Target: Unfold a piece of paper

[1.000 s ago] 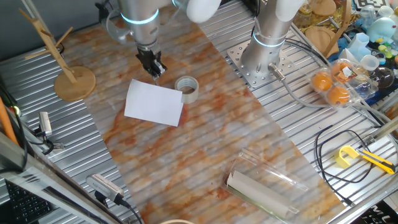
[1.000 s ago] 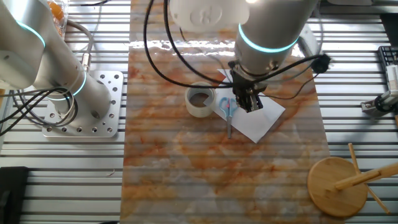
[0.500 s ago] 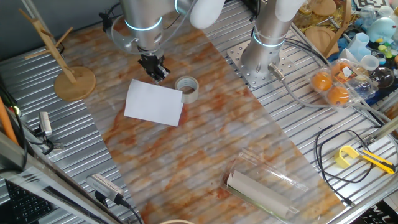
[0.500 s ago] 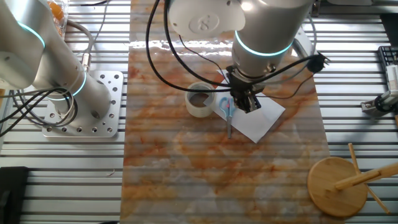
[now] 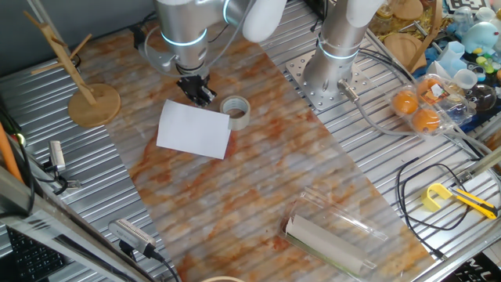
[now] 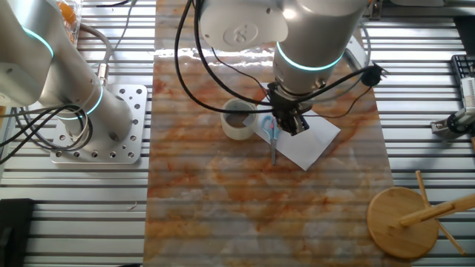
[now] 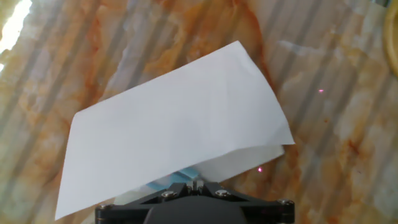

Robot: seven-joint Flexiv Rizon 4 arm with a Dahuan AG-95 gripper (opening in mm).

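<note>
The piece of paper [image 5: 192, 129] lies folded on the marbled mat, a plain white rectangle; it also shows in the other fixed view [image 6: 313, 142]. My gripper [image 5: 202, 95] sits at its far edge, next to the grey tape roll [image 5: 236, 111]. In the hand view the paper [image 7: 174, 124] fills the middle. Its top layer rises toward my gripper [image 7: 196, 182], and the lower layer shows at the right. The jaws stand together above that top layer's near edge. A blue object [image 7: 180, 177] peeks out under the paper; it also shows in the other fixed view [image 6: 269, 127].
A wooden rack [image 5: 92, 102] stands at the mat's left. A beige rolled sheet in clear plastic [image 5: 329, 235] lies at the near right. The second arm's base [image 5: 329, 74] stands behind the tape roll. Oranges in a clear box [image 5: 416, 106] and cables lie at the right.
My gripper has shifted a little along the paper's far edge toward the tape roll. The paper's outline on the mat looks unchanged.
</note>
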